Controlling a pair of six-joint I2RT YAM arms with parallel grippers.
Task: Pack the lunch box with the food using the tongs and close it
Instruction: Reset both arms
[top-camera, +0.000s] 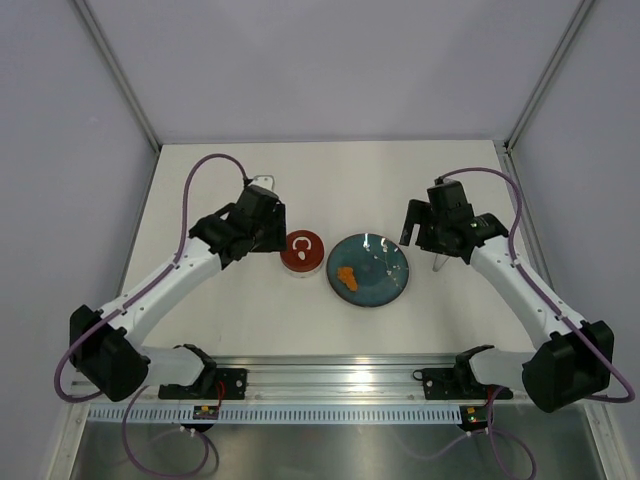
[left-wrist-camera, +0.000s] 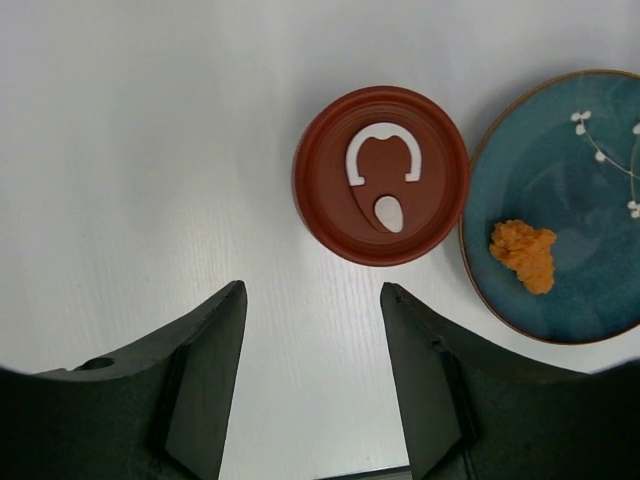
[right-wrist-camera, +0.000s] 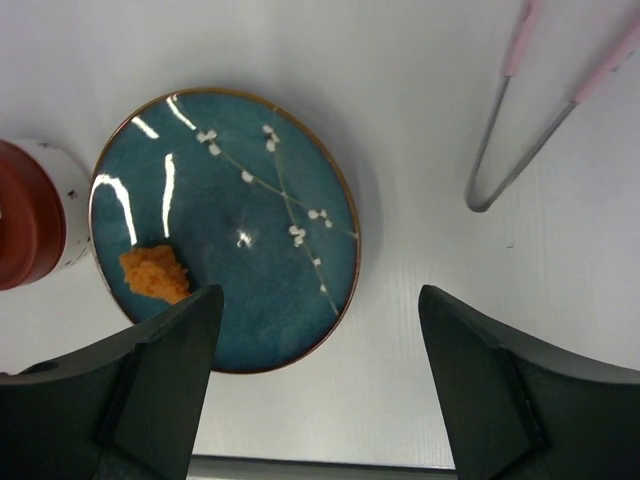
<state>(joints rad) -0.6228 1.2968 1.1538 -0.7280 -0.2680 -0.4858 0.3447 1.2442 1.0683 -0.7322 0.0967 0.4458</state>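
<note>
Lunch box (top-camera: 302, 252) first: in the overhead view we see it standing near the middle of the white table (top-camera: 330, 180), its dark red lid (left-wrist-camera: 381, 175) seated on top with the white loop facing up. Just beside it at three o'clock lies a teal plate (top-camera: 385, 262). One orange piece of food (left-wrist-camera: 523, 253) sits at about eight o'clock on it. Out at three o'clock of the plate, the tongs (right-wrist-camera: 510, 140) lie flat on the table, apart from the plate. The left hand (left-wrist-camera: 312, 300) hangs at ten o'clock of the lunch box, jaws parted and holding nothing. The right hand (right-wrist-camera: 320, 300) hangs above the tongs, jaws spread wide, likewise gripping nothing. We find the table matt and pale. Pale grey walls (top-camera: 330, 60) close it in on three sides, with metal posts (top-camera: 120, 80) at the far corners and a metal rail (top-camera: 330, 375) along the near edge at six o'clock.
</note>
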